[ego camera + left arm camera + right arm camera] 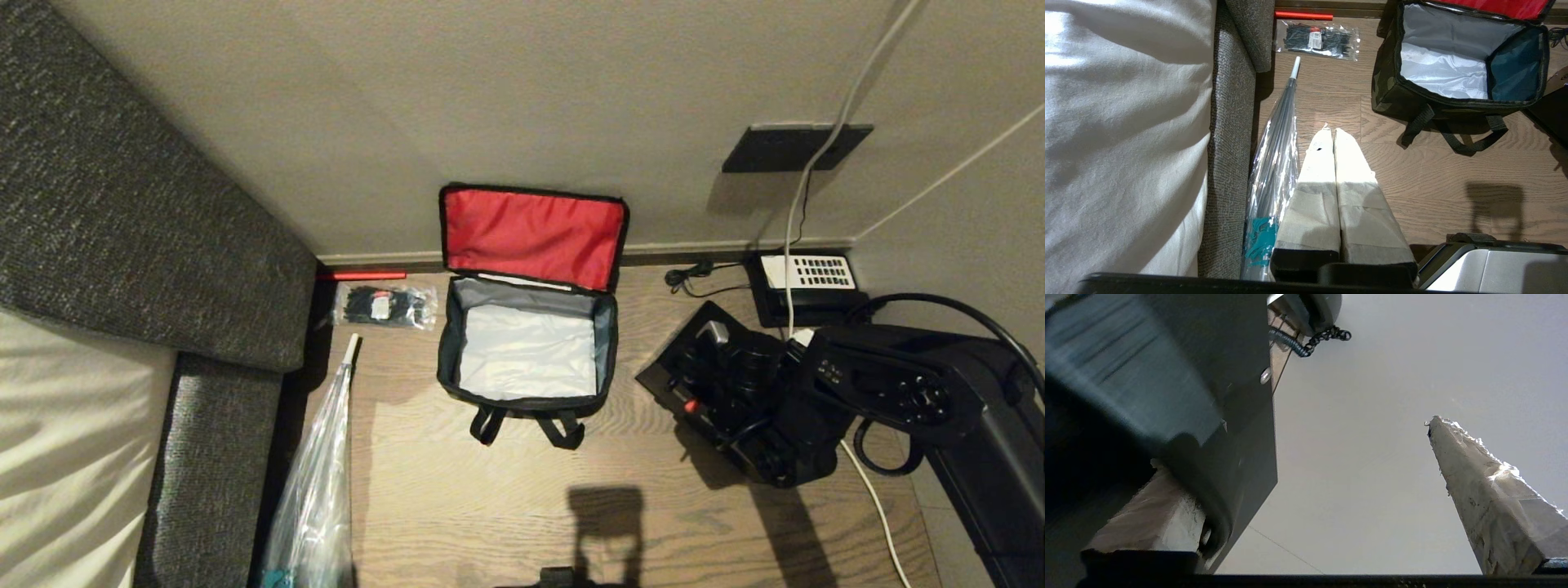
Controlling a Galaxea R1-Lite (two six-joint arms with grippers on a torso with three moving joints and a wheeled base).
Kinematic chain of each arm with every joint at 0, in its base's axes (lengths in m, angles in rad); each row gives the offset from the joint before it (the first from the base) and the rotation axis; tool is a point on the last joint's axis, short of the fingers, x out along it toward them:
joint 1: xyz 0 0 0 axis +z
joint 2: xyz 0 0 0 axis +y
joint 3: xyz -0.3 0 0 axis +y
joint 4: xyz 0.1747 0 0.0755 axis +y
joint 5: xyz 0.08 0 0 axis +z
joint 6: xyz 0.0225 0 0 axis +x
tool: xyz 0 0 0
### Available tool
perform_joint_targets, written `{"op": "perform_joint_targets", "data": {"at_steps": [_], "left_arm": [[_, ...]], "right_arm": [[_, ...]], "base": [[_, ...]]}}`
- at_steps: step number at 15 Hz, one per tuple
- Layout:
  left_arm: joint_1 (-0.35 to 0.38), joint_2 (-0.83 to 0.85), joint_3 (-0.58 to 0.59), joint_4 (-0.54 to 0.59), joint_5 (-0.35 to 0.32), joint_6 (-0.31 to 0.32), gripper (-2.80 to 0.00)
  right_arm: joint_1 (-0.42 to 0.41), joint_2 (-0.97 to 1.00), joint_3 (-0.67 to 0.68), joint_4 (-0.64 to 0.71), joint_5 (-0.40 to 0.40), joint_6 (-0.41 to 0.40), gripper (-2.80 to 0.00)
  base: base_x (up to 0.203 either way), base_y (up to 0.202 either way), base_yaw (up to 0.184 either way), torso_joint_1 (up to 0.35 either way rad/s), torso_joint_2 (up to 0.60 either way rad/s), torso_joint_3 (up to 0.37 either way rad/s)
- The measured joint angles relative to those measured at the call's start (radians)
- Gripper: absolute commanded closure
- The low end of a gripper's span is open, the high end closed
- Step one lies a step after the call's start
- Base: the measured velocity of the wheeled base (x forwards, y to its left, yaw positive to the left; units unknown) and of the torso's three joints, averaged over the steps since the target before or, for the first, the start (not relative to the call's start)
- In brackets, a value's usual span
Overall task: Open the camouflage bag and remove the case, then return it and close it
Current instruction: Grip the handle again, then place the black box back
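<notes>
Standing open on the wooden floor [424,506], the camouflage bag [522,400] has its red lid leaning on the wall, its grey inside bare. The case [678,384] lies flat just right of it, under the right gripper [718,384], jaws spread wide. Left gripper [1333,134] hangs near the umbrella [1274,163], jaws pressed together.

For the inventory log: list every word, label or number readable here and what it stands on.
None can be read.
Packet of black ties: white and red label, print too small.
Telephone: keypad markings too small.
Camouflage bag: no lettering visible.
</notes>
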Motion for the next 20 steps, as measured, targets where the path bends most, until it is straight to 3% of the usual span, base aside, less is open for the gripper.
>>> {"op": "perform_joint_targets", "data": {"at_steps": [6, 7, 14, 20], "left_arm": [[-0.001, 0.000, 0.000, 0.000, -0.001, 0.000, 0.00], [0.000, 0.000, 0.000, 0.000, 0.000, 0.000, 0.00], [0.000, 0.000, 0.000, 0.000, -0.001, 0.000, 0.00], [0.000, 0.000, 0.000, 0.000, 0.000, -0.001, 0.00]], "right_arm": [[-0.020, 0.012, -0.032, 0.000, 0.007, -0.025, -2.80], [-0.024, 0.015, -0.034, -0.001, 0.008, -0.030, 0.00], [-0.024, 0.028, -0.001, 0.002, 0.013, -0.023, 0.00], [-0.008, -0.047, 0.118, 0.005, 0.008, -0.015, 0.00]], "base": [[0.000, 0.000, 0.000, 0.000, 0.00, 0.000], [0.000, 0.000, 0.000, 0.000, 0.00, 0.000], [0.000, 0.000, 0.000, 0.000, 0.00, 0.000], [0.000, 0.000, 0.000, 0.000, 0.00, 0.000]]}}
